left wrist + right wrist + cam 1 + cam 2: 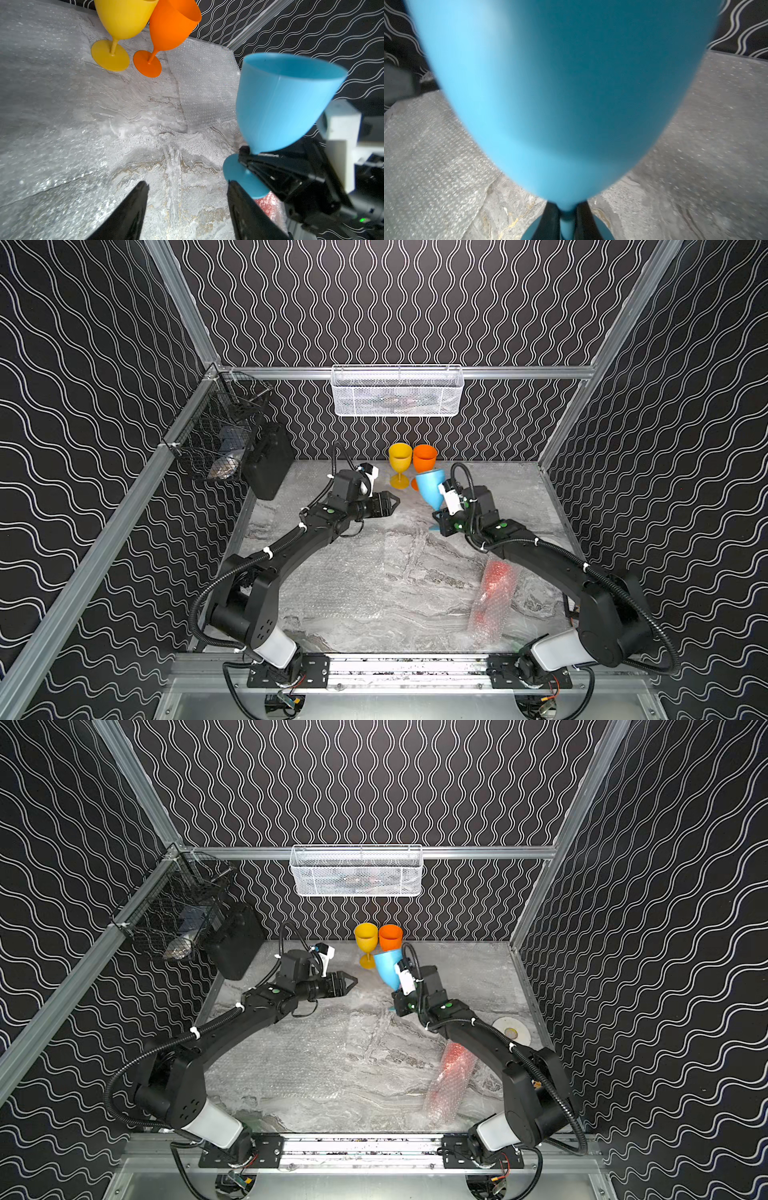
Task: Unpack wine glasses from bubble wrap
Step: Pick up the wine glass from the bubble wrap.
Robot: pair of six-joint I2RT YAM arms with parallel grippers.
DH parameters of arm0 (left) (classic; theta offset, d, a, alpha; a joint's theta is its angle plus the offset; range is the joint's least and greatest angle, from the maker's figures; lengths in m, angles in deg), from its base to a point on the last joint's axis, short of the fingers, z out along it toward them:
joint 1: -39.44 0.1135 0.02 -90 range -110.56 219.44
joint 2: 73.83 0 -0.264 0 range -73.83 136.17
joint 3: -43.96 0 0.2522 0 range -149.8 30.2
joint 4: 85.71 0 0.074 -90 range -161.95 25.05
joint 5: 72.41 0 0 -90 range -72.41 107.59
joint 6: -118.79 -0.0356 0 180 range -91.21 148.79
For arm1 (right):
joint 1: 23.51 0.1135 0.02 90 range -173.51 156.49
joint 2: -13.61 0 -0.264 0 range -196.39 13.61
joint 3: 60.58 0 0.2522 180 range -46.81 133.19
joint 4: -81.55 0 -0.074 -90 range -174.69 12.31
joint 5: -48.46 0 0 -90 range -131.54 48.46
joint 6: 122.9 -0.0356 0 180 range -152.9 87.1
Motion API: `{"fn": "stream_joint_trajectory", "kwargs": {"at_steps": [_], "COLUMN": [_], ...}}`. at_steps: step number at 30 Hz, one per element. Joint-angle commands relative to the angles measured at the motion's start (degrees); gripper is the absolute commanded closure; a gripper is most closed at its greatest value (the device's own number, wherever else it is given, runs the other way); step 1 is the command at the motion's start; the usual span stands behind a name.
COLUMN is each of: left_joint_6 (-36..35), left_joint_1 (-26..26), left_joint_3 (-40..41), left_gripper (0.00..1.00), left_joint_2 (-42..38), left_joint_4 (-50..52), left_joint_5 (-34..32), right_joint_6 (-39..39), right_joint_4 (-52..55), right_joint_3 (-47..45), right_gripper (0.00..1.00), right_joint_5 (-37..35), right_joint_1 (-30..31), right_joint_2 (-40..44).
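My right gripper (pixel 566 214) is shut on the short stem of the light blue wine glass (pixel 430 488), which it holds off the table, tilted, bowl uppermost. The yellow glass (pixel 400 460) and the orange glass (pixel 424 458) stand upright side by side at the back wall. To the left of the blue glass my left gripper (pixel 397 502) hovers open and empty over the table. A tube of bubble wrap (pixel 492 597) with red showing through lies under my right arm. Flat bubble wrap sheets (pixel 332 585) cover much of the table.
A white mesh basket (pixel 397 391) hangs on the back rail. At the left wall a black wire basket (pixel 216 435) hangs above a black case (pixel 268 466). A white disc (pixel 512 1031) lies by the right wall.
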Motion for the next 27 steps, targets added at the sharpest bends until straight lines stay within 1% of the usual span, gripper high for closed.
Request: {"fn": "stream_joint_trajectory", "kwargs": {"at_steps": [1,4,7,10,12,17,20,23,27], "left_joint_6": [3.0,5.4,10.9,14.2,14.8,15.2,18.2,21.9,28.3], "left_joint_1": [1.4,3.2,5.8,7.6,8.2,8.6,8.6,8.7,8.7], "left_joint_3": [0.2,0.5,2.6,4.1,4.6,5.6,7.1,8.1,9.9], "left_gripper": [0.35,0.35,0.35,0.35,0.35,0.35,0.35,0.36,0.37], "left_joint_2": [-1.7,-2.9,-3.7,-4.6,-5.2,-6.0,-6.1,-4.5,-2.3], "left_joint_4": [-0.3,0.2,-4.7,-6.9,-6.9,-6.5,-8.9,-13.2,-21.7], "left_joint_5": [3.6,6.4,13.8,17.5,18.2,17.7,16.4,18.5,21.5], "right_joint_6": [0.3,0.4,0.2,0.2,0.0,-0.1,0.1,0.2,-0.1], "right_joint_4": [-9.3,-11.2,-13.8,-15.1,-16.3,-18.0,-18.2,-18.7,-19.5], "right_joint_3": [-2.4,-4.2,-6.0,-6.9,-7.9,-10.0,-10.9,-11.5,-12.2], "right_gripper": [0.88,0.88,0.88,0.88,0.88,0.88,0.88,0.88,0.88], "right_joint_5": [-1.7,-3.0,-3.3,-3.7,-4.0,-5.6,-6.0,-6.9,-6.1], "right_joint_1": [3.0,5.3,6.6,7.4,7.9,8.8,8.9,9.0,9.2], "right_joint_2": [0.6,0.4,0.3,0.0,0.1,0.7,0.9,1.3,1.9]}}
